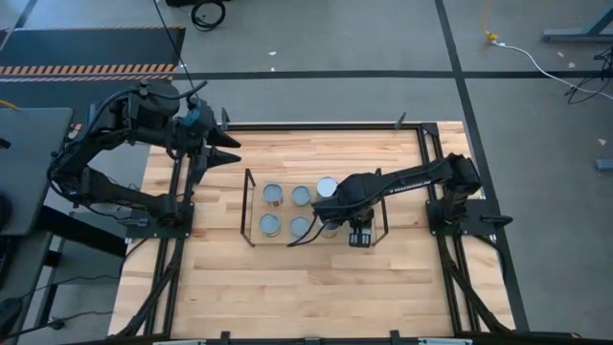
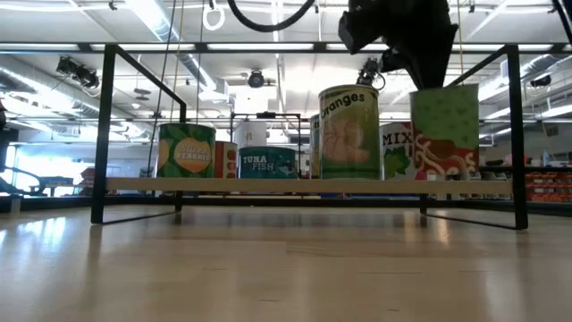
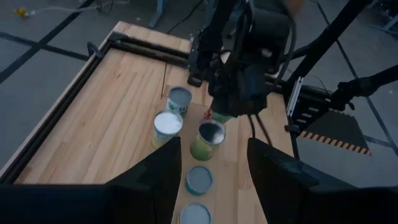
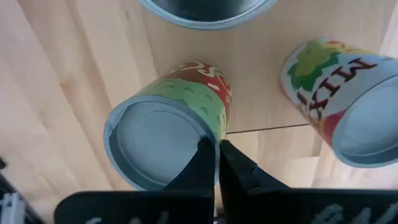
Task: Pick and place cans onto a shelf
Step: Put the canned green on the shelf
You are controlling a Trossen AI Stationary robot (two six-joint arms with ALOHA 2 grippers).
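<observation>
Right gripper [image 4: 217, 163] pinching the rim of the green-and-red can [image 4: 168, 130], standing on the shelf [image 2: 268, 185] at its right end, beside the MIX can [image 4: 342, 106]. On the shelf beyond: oranges can [image 2: 349, 132], tuna can [image 2: 267, 162], white-topped can [image 1: 328, 187] and others in two rows. Farthest off, left gripper [image 1: 228, 149] part open, hovering near the tabletop's back left corner.
</observation>
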